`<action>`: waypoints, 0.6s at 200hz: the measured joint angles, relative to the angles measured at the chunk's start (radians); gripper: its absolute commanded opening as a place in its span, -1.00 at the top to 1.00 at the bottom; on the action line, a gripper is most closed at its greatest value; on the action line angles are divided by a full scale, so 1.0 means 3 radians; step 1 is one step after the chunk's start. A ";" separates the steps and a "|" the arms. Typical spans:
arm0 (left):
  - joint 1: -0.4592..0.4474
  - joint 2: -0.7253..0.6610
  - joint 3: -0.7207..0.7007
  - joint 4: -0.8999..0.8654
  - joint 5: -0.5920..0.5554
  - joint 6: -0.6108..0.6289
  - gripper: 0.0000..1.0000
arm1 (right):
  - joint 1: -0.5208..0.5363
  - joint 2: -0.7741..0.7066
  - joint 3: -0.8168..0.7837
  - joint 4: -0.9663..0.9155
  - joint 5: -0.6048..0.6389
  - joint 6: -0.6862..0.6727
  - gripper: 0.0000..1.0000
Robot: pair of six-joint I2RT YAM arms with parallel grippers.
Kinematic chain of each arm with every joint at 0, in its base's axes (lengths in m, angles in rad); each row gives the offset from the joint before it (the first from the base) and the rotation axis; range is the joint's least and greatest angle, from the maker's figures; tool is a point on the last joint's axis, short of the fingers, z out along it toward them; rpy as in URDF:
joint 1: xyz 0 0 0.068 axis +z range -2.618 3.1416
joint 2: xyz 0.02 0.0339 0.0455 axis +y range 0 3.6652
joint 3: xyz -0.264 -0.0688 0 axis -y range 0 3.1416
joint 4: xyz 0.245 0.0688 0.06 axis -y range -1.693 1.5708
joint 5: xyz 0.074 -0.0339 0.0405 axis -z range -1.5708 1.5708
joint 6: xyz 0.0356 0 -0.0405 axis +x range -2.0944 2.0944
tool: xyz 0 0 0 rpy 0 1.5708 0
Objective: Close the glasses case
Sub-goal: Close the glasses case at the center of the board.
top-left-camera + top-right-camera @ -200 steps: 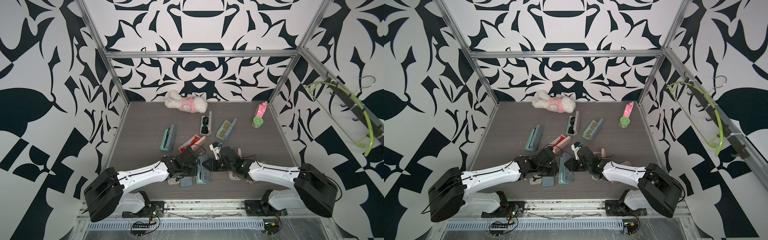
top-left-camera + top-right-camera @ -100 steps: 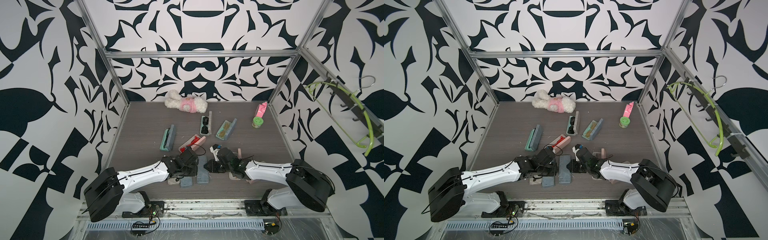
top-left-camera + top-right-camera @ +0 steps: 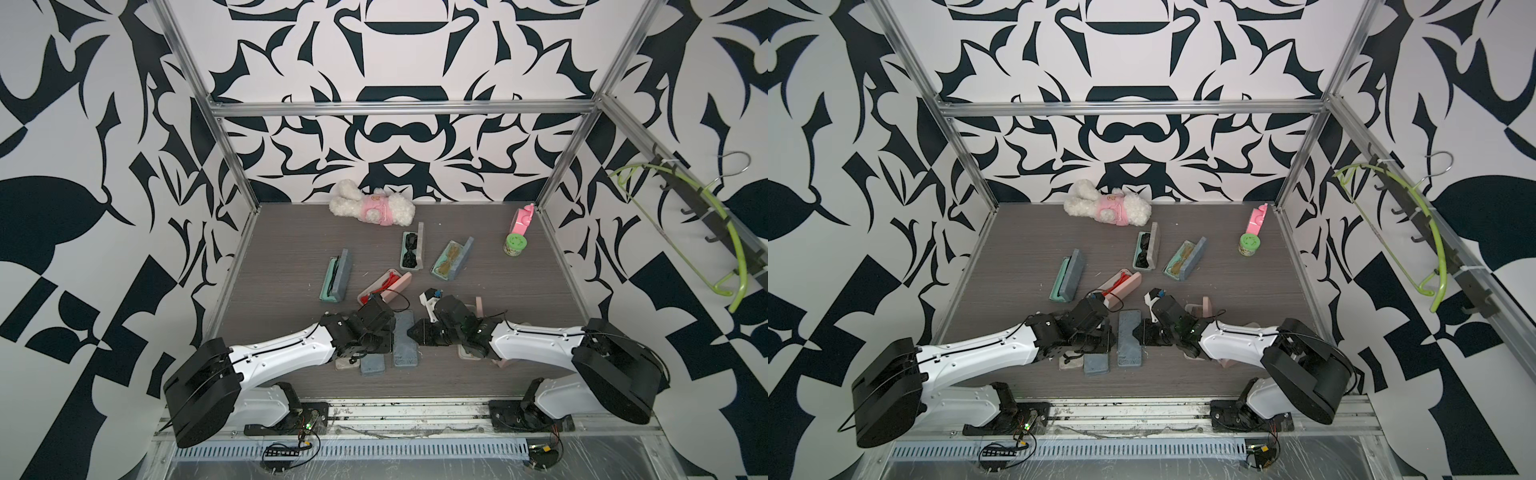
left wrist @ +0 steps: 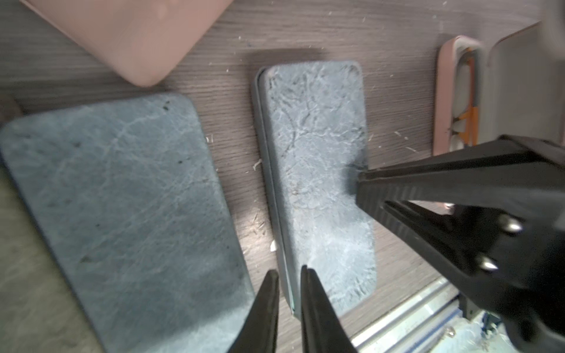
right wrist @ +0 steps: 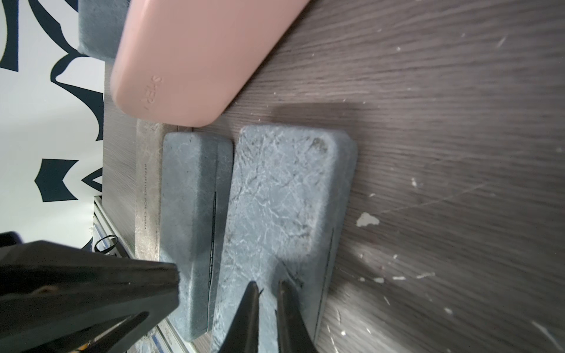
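The glasses case [image 3: 405, 345] [image 3: 1128, 338] is grey-blue and lies flat near the table's front with its lid down. In the left wrist view the glasses case [image 4: 318, 171] shows only a thin seam along one long side. My left gripper [image 3: 385, 336] [image 4: 289, 273] is at its left long edge, jaws nearly together, with the edge showing in the narrow gap. My right gripper [image 3: 412, 332] [image 5: 269, 284] reaches in from the right. Its jaws are nearly together and its tips rest on the lid of the glasses case [image 5: 281, 198].
A second closed grey-blue case [image 3: 374, 365] and a beige case [image 3: 345, 363] lie just left of it. Behind are several open cases: a pink one [image 3: 384, 286], a teal-lined one [image 3: 336, 280], one with sunglasses [image 3: 412, 251]. A plush toy [image 3: 372, 208] and a jar [image 3: 514, 245] stand at the back.
The case's lid was partly open a second ago and now lies flat and shut. My right gripper has stayed in about the same place. The left gripper has stayed at the case's left edge.
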 measured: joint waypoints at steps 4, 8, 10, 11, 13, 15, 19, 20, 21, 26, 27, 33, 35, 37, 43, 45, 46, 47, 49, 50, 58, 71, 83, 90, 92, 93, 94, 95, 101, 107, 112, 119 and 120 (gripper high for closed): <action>0.0000 -0.0027 0.0000 -0.0001 0.0000 0.0000 0.60 | 0.0000 -0.0004 0.0000 -0.0004 0.0001 0.0001 0.63; 0.0000 -0.0051 0.0000 0.0000 -0.0001 -0.0001 0.60 | 0.0000 -0.0008 0.0000 -0.0008 0.0001 0.0003 0.62; 0.0000 -0.0065 0.0000 -0.0001 -0.0001 0.0000 0.60 | 0.0000 -0.0010 0.0000 -0.0011 0.0003 0.0003 0.62; 0.0000 -0.0075 0.0000 -0.0001 -0.0003 0.0000 0.60 | 0.0000 -0.0011 0.0000 -0.0015 0.0004 0.0004 0.62; 0.0000 -0.0086 0.0000 -0.0001 -0.0003 0.0000 0.60 | 0.0000 -0.0017 0.0000 -0.0018 0.0005 0.0008 0.61; 0.0000 -0.0100 0.0000 0.0000 -0.0003 0.0000 0.59 | 0.0001 -0.0018 0.0000 -0.0019 0.0008 0.0006 0.61; 0.0000 -0.0126 0.0000 -0.0001 -0.0004 0.0000 0.59 | 0.0001 -0.0024 0.0000 -0.0027 0.0010 0.0010 0.60; 0.0000 -0.0131 0.0000 -0.0001 -0.0004 0.0000 0.59 | 0.0001 -0.0024 0.0000 -0.0028 0.0010 0.0010 0.59; 0.0000 -0.0140 0.0000 -0.0001 -0.0004 0.0000 0.59 | 0.0003 -0.0025 0.0000 -0.0029 0.0011 0.0010 0.59; 0.0000 -0.0170 0.0000 -0.0003 -0.0008 0.0000 0.58 | 0.0003 -0.0034 -0.0001 -0.0038 0.0013 0.0014 0.57; 0.0000 -0.0175 0.0000 -0.0003 -0.0008 0.0000 0.58 | 0.0003 -0.0034 -0.0001 -0.0038 0.0013 0.0013 0.57; 0.0000 -0.0214 0.0000 -0.0005 -0.0011 0.0001 0.58 | 0.0003 -0.0047 -0.0004 -0.0047 0.0017 0.0019 0.55; 0.0000 -0.0226 0.0000 -0.0005 -0.0014 0.0001 0.58 | 0.0003 -0.0051 -0.0005 -0.0050 0.0019 0.0018 0.54; 0.0000 -0.0242 0.0000 -0.0006 -0.0015 0.0001 0.58 | 0.0003 -0.0056 -0.0006 -0.0055 0.0022 0.0019 0.53; 0.0000 -0.0273 0.0000 -0.0011 -0.0023 0.0001 0.58 | 0.0003 -0.0070 -0.0011 -0.0064 0.0024 0.0023 0.51; 0.0000 -0.0290 0.0000 -0.0014 -0.0025 0.0001 0.57 | 0.0003 -0.0076 -0.0014 -0.0067 0.0025 0.0025 0.51; 0.0000 -0.0296 0.0000 -0.0015 -0.0027 0.0001 0.57 | 0.0003 -0.0079 -0.0014 -0.0069 0.0027 0.0028 0.50; 0.0000 -0.0305 0.0000 -0.0017 -0.0028 0.0001 0.56 | 0.0003 -0.0081 -0.0017 -0.0069 0.0027 0.0029 0.50; 0.0000 -0.0314 0.0000 -0.0019 -0.0029 0.0001 0.56 | 0.0003 -0.0085 -0.0018 -0.0070 0.0028 0.0027 0.49; 0.0000 -0.0319 0.0000 -0.0020 -0.0029 0.0001 0.56 | 0.0003 -0.0089 -0.0020 -0.0072 0.0029 0.0027 0.49; 0.0000 -0.0374 0.0000 -0.0031 -0.0042 0.0008 0.53 | 0.0003 -0.0121 -0.0029 -0.0097 0.0038 0.0037 0.46; 0.0000 -0.0459 0.0000 -0.0032 -0.0062 0.0014 0.46 | 0.0003 -0.0168 -0.0048 -0.0135 0.0058 0.0036 0.40; 0.0000 -0.0532 0.0000 -0.0039 -0.0075 0.0023 0.38 | 0.0003 -0.0216 -0.0065 -0.0191 0.0085 0.0036 0.33; 0.0000 -0.0568 0.0000 -0.0042 -0.0081 0.0027 0.28 | 0.0003 -0.0243 -0.0071 -0.0220 0.0098 0.0034 0.28; 0.0000 -0.0581 0.0000 -0.0047 -0.0083 0.0048 0.23 | 0.0003 -0.0254 -0.0074 -0.0231 0.0102 0.0045 0.26; 0.0000 -0.0585 0.0000 -0.0048 -0.0084 0.0051 0.20 | 0.0003 -0.0256 -0.0074 -0.0235 0.0104 0.0046 0.25; 0.0000 -0.0589 0.0000 -0.0048 -0.0085 0.0046 0.18 | 0.0003 -0.0259 -0.0074 -0.0243 0.0107 0.0039 0.24; 0.0000 -0.0595 0.0000 -0.0048 -0.0088 0.0032 0.15 | 0.0003 -0.0261 -0.0074 -0.0247 0.0108 0.0036 0.23; 0.0000 -0.0624 0.0000 -0.0055 -0.0098 0.0045 -0.07 | 0.0003 -0.0281 -0.0075 -0.0281 0.0120 0.0036 0.16; 0.0000 -0.0647 0.0000 -0.0062 -0.0104 0.0081 -0.30 | 0.0003 -0.0303 -0.0076 -0.0310 0.0136 0.0038 0.09; 0.0000 -0.0665 0.0000 -0.0072 -0.0120 0.0081 -0.43 | 0.0003 -0.0320 -0.0079 -0.0328 0.0149 0.0041 0.01; 0.0000 -0.0682 0.0000 -0.0088 -0.0136 0.0097 -0.56 | 0.0003 -0.0347 -0.0083 -0.0359 0.0163 0.0046 -0.11; 0.0000 -0.0683 0.0000 -0.0090 -0.0140 0.0104 -0.57 | 0.0003 -0.0350 -0.0084 -0.0360 0.0165 0.0039 -0.13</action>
